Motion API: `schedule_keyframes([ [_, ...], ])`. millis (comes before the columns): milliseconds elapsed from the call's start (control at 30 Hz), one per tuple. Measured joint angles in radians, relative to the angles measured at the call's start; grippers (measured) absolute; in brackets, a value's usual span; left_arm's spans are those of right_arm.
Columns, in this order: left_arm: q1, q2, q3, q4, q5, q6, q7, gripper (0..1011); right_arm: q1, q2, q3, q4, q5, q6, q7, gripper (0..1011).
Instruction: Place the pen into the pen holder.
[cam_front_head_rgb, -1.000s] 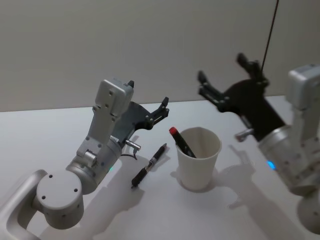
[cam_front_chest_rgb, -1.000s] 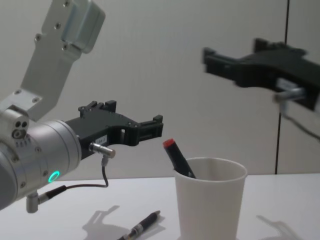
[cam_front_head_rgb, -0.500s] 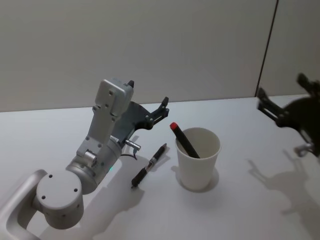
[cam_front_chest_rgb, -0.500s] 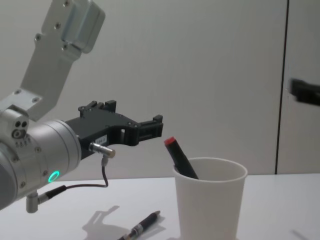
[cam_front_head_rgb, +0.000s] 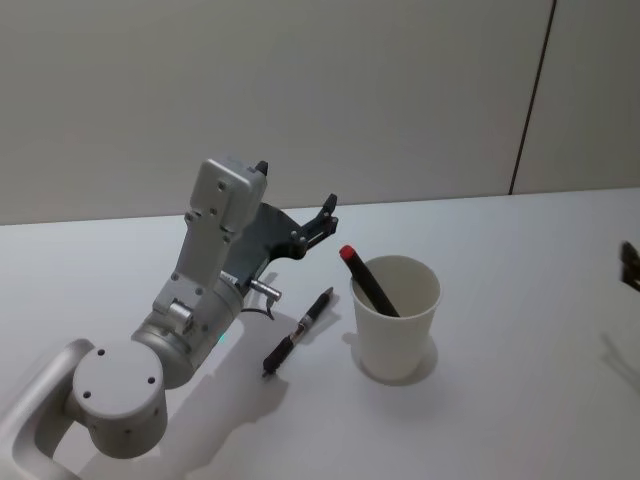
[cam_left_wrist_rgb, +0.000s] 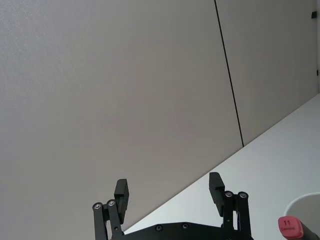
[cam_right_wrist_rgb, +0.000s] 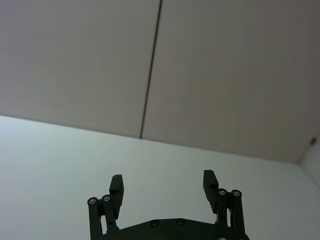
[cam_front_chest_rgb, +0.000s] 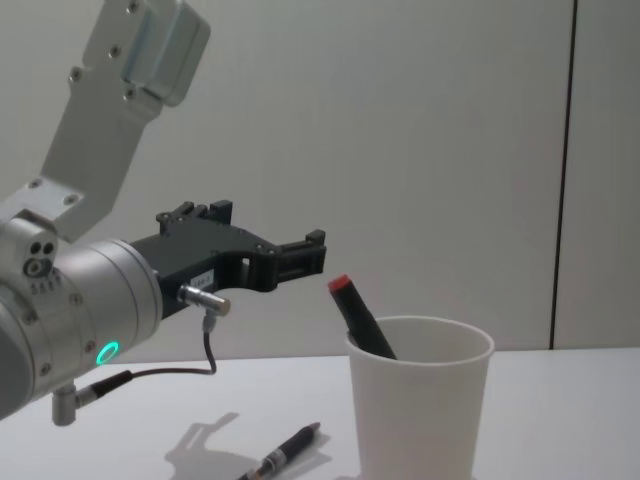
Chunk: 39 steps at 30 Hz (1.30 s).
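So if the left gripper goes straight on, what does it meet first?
Probably nothing before the back wall: the left gripper, open, aims past the red-capped marker in the pen holder, though depth is unclear.

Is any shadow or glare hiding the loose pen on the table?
Head view: even light, no glare; the loose pen stands out dark on the white table, soft shadows beside it. Chest view: a faint shadow lies left of the pen, not over it.

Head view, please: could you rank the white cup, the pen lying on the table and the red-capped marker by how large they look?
1. white cup, clearly largest.
2. pen, long and thin.
3. red-capped marker; its lower end is hidden inside the cup, so second and third are unsure.
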Motion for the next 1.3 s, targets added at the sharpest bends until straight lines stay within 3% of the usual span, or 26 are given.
schedule_keyframes([
  [300, 0.0, 0.0, 0.0, 0.0, 0.0, 0.0, 0.0, 1001, -0.072, 0.058, 0.066, -0.002, 0.037, 0.049, -0.022, 1002],
  [767, 0.029, 0.026, -0.014, -0.037, -0.009, 0.029, 0.03, 1001, -0.115, 0.093, 0.104, -0.003, 0.06, 0.078, -0.035, 1002],
  [1300, 0.124, 0.132, -0.059, -0.14, -0.121, 0.171, 0.059, 1001, -0.133, 0.107, 0.12, -0.003, 0.069, 0.09, -0.04, 1001],
])
